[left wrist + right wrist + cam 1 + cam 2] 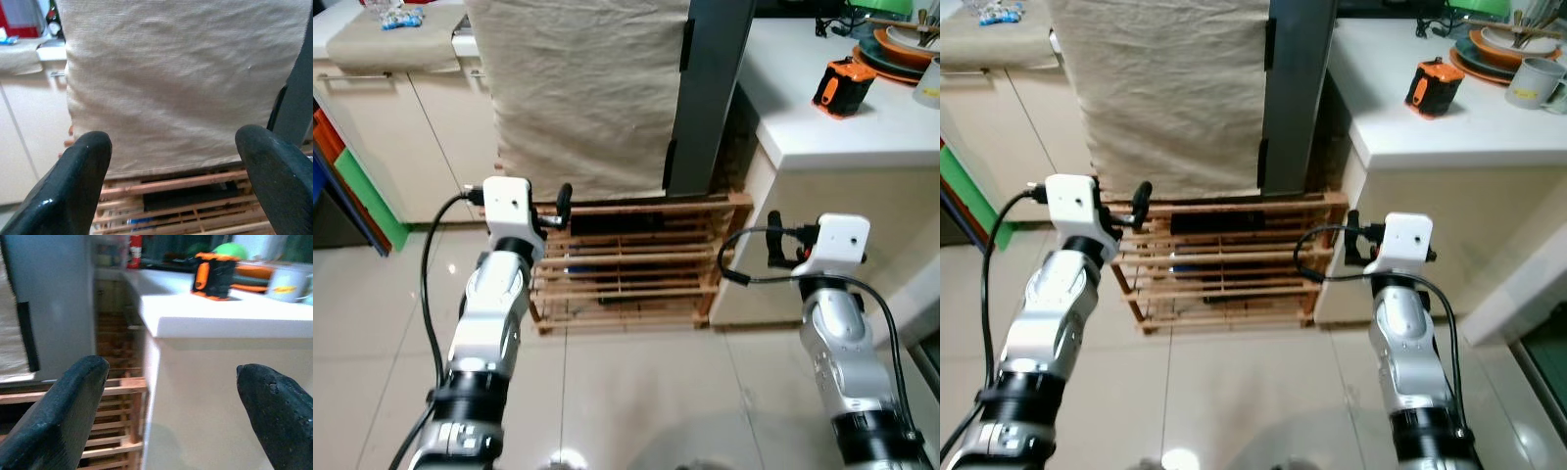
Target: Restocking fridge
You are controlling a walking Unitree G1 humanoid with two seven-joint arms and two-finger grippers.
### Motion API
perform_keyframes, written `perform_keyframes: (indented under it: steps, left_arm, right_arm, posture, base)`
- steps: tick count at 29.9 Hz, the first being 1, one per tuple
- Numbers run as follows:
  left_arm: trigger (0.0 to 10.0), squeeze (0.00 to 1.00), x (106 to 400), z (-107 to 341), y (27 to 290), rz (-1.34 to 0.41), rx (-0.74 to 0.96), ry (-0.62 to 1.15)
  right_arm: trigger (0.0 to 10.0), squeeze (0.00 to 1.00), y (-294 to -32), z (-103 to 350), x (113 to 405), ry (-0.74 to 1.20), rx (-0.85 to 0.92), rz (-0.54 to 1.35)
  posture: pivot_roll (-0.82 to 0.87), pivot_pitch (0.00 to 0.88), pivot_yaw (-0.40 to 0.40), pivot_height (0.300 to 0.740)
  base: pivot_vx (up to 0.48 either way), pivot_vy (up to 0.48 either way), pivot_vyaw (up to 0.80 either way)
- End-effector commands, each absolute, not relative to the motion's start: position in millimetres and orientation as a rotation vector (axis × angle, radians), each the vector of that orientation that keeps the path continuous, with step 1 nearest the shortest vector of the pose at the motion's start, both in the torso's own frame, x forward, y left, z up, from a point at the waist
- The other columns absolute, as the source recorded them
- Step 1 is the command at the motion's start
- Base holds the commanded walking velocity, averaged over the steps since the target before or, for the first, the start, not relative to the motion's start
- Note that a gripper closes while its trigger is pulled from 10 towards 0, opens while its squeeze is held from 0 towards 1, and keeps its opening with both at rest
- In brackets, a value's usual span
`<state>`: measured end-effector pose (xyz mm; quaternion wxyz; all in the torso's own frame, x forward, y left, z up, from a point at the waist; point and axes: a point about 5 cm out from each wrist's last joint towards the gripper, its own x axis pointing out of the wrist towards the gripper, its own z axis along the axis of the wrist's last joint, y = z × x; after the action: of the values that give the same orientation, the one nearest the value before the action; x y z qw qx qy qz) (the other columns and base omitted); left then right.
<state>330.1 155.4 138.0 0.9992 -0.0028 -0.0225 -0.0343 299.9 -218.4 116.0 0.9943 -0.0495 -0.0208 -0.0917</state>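
- Left eye view: both silver arms raised in front of the robot, pale tiled floor (636,392) below them.
- Left gripper (176,147) points at a tall unit draped in beige woven cloth (582,88), centre far. Jaws wide apart, nothing held; both black fingertips (80,166) clear of the cloth.
- Right gripper (181,382) points at the near face of a white worktop (862,127) on the right. Jaws wide apart, empty.
- Tall grey fridge panel (710,88) stands just right of the cloth-draped unit, touching or almost touching it, between the cloth and the white worktop. Black handle strips on its left edge. Door looks closed from here; can't tell for certain.
- Low slatted wooden pallet rack (626,264) on the floor under the cloth and the fridge panel. Something dark lies inside behind the slats, too shadowed to identify.
- On the white worktop: orange-and-black tape-measure-like box (843,86) near the front edge; stacked plates, orange on dark teal (891,49), far right; white mug with yellow print (1533,86) just beside the plates; green rounded object (230,249) behind, blurred.
- Far left: cream cabinet with a bar handle (372,127), beige cloth on top with a small blue-and-white packet (399,17).
- Green and orange panels (357,186) at the left edge, beside the cabinet.
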Motion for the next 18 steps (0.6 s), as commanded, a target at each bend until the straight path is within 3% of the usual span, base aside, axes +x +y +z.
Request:
perform_keyframes:
  steps: [1,18]
  left_arm:
    - [10.0,1.00,334,142,155,-0.063,0.008,-0.052]
    - [10.0,1.00,339,141,169,-0.013,0.024,-0.028]
  right_arm:
    - [10.0,1.00,-221,116,301,-0.045,-0.097,-0.196]
    - [10.0,1.00,-221,117,298,-0.061,-0.103,-0.208]
  posture:
    - [-0.15,0.000,0.011,0.740]
    - [-0.14,0.000,0.028,0.740]
  base:
    - [0.000,0.480,-0.70]
    - [0.000,0.480,-0.70]
